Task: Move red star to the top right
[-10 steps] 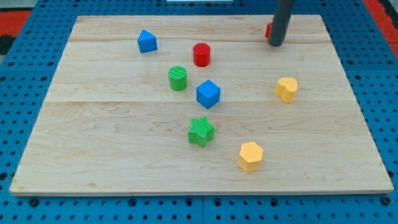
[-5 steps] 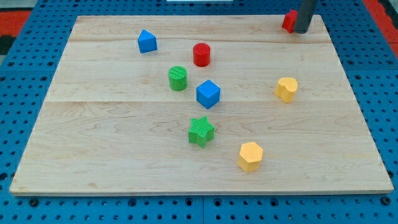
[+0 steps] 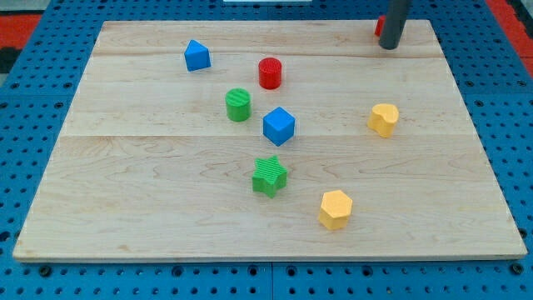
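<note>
The red star point(image 3: 379, 25) is found at the top right corner of the wooden board point(image 3: 166, 208), close to the board's top edge. Only a small red sliver is seen, since the dark rod stands in front of it, so its star shape cannot be made out. My tip point(image 3: 388, 47) is set on the board just at the view's right and bottom of that sliver, touching or nearly touching it; which one cannot be told. No fingers are carried by the rod, so nothing is held.

No containers are seen on the board. A red cylinder point(image 3: 269, 72) is placed well to the view's left of the tip, and a blue block point(image 3: 197, 55) with a peaked top lies further left. A green cylinder point(image 3: 238, 104) and a blue cube point(image 3: 278, 126) are set near each other at the middle. A green star point(image 3: 269, 176) lies below them, a yellow block point(image 3: 336, 208) toward the bottom, and another yellow block point(image 3: 384, 119) at the right.

Bare wood is seen along the left side, the bottom edge and the right edge.
</note>
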`<state>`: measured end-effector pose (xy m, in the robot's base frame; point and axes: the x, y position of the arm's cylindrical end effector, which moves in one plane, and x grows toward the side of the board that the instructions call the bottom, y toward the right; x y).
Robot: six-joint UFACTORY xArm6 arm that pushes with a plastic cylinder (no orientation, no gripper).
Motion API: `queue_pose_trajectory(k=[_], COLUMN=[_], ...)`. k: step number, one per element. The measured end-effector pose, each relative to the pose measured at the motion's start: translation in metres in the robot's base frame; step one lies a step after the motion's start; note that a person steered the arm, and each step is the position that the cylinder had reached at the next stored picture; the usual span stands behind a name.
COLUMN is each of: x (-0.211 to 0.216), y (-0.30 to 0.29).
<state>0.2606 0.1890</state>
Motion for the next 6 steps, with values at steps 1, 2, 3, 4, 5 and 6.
queue_pose_trajectory(k=[1, 2, 3, 4, 5, 6], x=[-0.006, -0.038, -0.051, -0.061, -0.069, -0.061], y=[-0.024, -0.015, 0.013, 0.033, 0.039, 0.022])
